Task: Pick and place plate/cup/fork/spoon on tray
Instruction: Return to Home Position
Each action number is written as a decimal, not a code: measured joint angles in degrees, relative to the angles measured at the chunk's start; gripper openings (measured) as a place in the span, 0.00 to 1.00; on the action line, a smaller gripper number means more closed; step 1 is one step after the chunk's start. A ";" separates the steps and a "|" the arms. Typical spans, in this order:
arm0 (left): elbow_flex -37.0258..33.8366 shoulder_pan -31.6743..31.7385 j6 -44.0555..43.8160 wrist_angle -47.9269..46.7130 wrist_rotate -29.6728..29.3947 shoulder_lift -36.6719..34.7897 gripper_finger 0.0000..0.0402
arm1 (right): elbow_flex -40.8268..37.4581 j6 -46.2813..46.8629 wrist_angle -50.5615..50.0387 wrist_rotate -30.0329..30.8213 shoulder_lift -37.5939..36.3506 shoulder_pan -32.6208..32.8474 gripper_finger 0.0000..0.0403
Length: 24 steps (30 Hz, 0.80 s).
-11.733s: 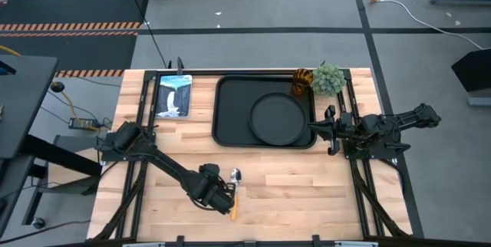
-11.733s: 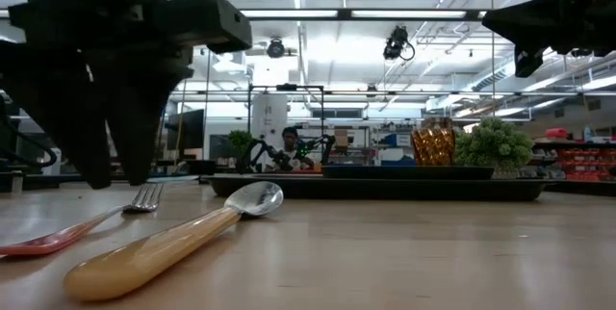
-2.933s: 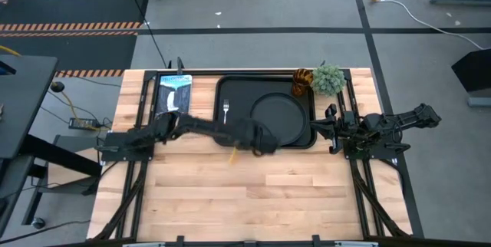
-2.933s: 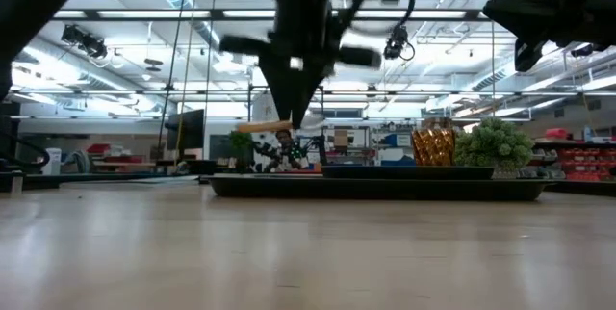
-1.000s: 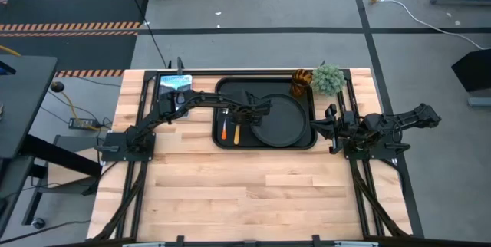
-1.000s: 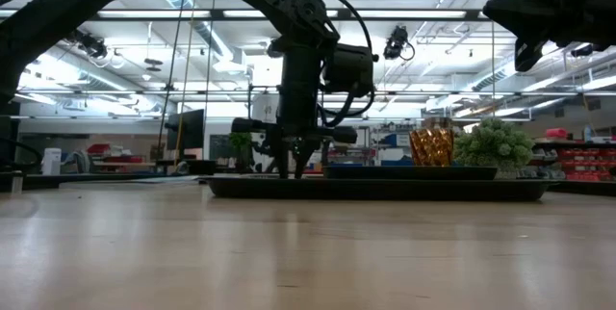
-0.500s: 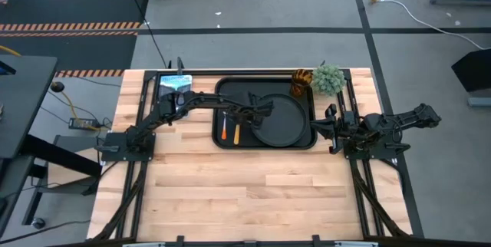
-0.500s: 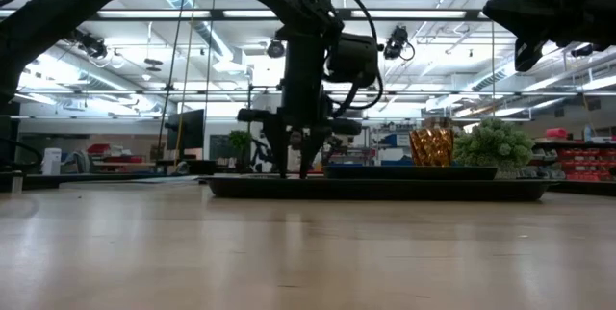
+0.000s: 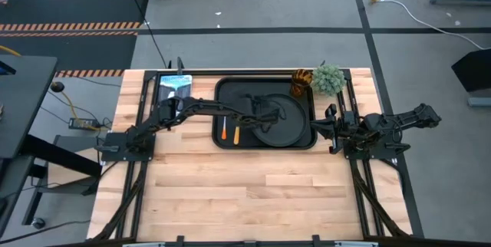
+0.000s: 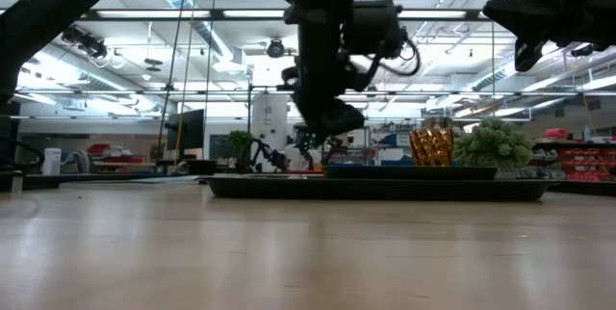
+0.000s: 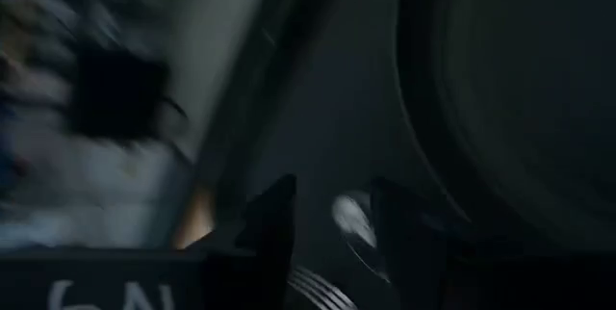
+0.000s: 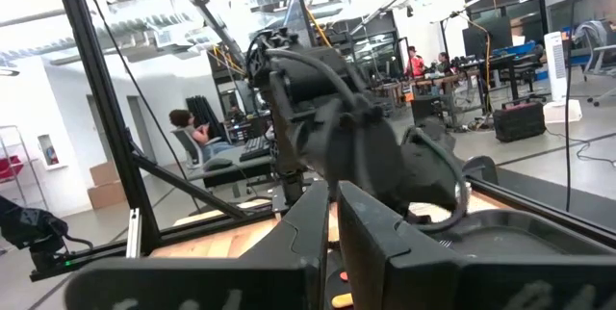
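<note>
Tray with fork and spoon near its left edge, left tool parted above.

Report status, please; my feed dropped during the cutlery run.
Left gripper open, empty, over tray. Fork and spoon side by side on tray, left of plate. Cup at tray's far right corner. Right gripper parked at table's right edge.

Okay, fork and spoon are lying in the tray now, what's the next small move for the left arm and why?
Probably lift and pull the left gripper back off the tray. The fork and spoon lie side by side in it, left of the plate, and the jaws look open and empty. The cup sits nearer the waiting right gripper.
</note>
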 joint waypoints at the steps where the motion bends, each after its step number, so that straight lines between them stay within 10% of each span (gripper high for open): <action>1: 0.00 -0.33 3.07 1.57 -2.70 0.00 0.36 | 0.00 0.00 0.02 0.00 0.00 0.00 0.08; 10: 0.00 -3.82 20.66 12.05 -12.54 0.00 0.36 | 0.00 0.00 -0.01 0.00 0.00 0.01 0.08; 24: 0.07 -17.54 30.71 16.72 1.81 -9.43 0.36 | -0.01 0.00 0.01 0.00 0.00 -0.01 0.08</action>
